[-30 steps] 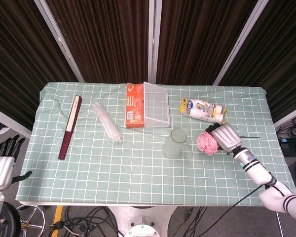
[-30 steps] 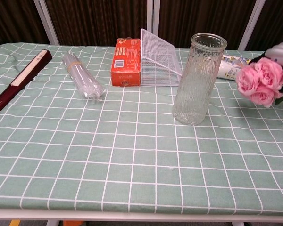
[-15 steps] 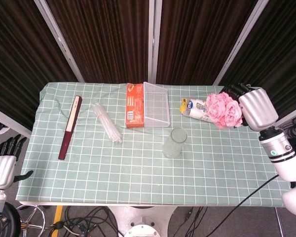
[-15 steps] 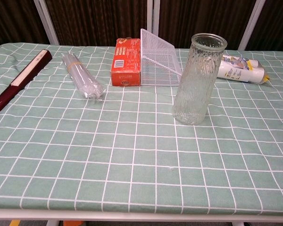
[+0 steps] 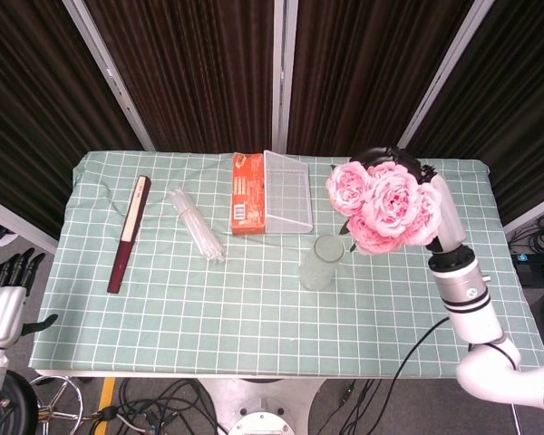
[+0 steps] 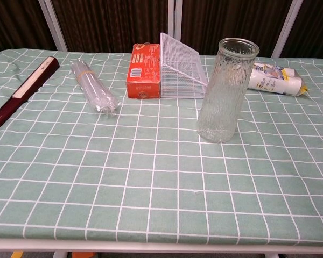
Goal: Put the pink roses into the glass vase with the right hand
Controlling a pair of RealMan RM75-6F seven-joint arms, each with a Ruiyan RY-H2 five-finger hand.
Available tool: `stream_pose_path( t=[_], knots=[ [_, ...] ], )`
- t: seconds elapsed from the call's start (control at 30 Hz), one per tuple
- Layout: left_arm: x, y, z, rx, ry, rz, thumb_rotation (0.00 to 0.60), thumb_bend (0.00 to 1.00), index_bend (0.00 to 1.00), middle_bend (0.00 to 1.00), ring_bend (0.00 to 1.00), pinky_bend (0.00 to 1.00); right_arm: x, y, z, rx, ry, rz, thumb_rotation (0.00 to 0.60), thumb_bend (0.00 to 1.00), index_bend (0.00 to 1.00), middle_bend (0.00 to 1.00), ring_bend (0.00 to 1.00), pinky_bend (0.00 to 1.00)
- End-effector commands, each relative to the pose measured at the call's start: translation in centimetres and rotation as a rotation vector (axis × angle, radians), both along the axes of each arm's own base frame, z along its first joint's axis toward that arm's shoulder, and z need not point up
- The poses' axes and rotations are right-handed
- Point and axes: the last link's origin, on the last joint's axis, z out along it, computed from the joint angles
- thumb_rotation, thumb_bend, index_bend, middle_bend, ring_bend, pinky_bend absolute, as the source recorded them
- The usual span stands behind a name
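Note:
In the head view my right hand holds the bunch of pink roses high above the table, close to the camera, blooms facing up. The hand is mostly hidden behind the flowers. The glass vase stands upright and empty just left of and below the bunch; the chest view shows the vase alone, with neither roses nor right hand. My left hand hangs open off the table's near left corner, holding nothing.
An orange box and a wire basket lie behind the vase. A white packet lies at the right. A bundle of clear tubes and a dark folded fan lie on the left.
My right hand has lifted the roses off the table, out of the chest view, and carried them up and left to just right of the vase. The left hand has stayed put.

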Motion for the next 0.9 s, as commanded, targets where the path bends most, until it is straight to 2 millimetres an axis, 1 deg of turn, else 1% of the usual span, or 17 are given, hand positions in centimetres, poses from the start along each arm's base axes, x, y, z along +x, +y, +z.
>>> stream_pose_path(
  t=[0.03,0.1,0.17,0.37,0.6,0.77,0.9],
  knots=[
    [-0.1,0.0,0.0,0.000,-0.001,0.001,0.600,0.00,0.07,0.00,0.00,0.10,0.7,0.8,-1.6,0.123,-0.089,0.021,0.600,0.31,0.38,0.32,0.28,0.58],
    [-0.1,0.0,0.0,0.003,-0.003,-0.006,0.600,0.00,0.07,0.00,0.00,0.10,0.5,1.0,-2.2,0.198,-0.123,0.012,0.600,0.31,0.38,0.32,0.28,0.58],
    [-0.2,0.0,0.0,0.004,-0.003,-0.008,0.600,0.00,0.07,0.00,0.00,0.10,0.2,0.8,-2.4,0.235,-0.136,-0.003,0.600,0.31,0.38,0.32,0.28,0.58],
    [-0.4,0.0,-0.2,-0.001,-0.004,0.001,0.600,0.00,0.07,0.00,0.00,0.10,-1.3,0.0,-3.5,0.277,-0.131,-0.049,0.600,0.31,0.38,0.32,0.28,0.58],
    [-0.8,0.1,-0.2,0.002,-0.010,0.010,0.600,0.00,0.07,0.00,0.00,0.10,-3.7,-1.3,-5.3,0.315,-0.147,-0.097,0.600,0.31,0.38,0.32,0.27,0.58],
    [-1.0,0.1,-0.4,-0.012,-0.025,-0.016,0.600,0.00,0.07,0.00,0.00,0.10,-5.2,-2.0,-6.7,0.321,-0.140,-0.113,0.600,0.31,0.38,0.32,0.27,0.54],
    [-1.2,0.1,-0.4,-0.003,-0.026,-0.030,0.600,0.00,0.07,0.00,0.00,0.10,-6.2,-2.6,-8.3,0.354,-0.129,-0.123,0.600,0.29,0.38,0.32,0.25,0.49]
  ],
)
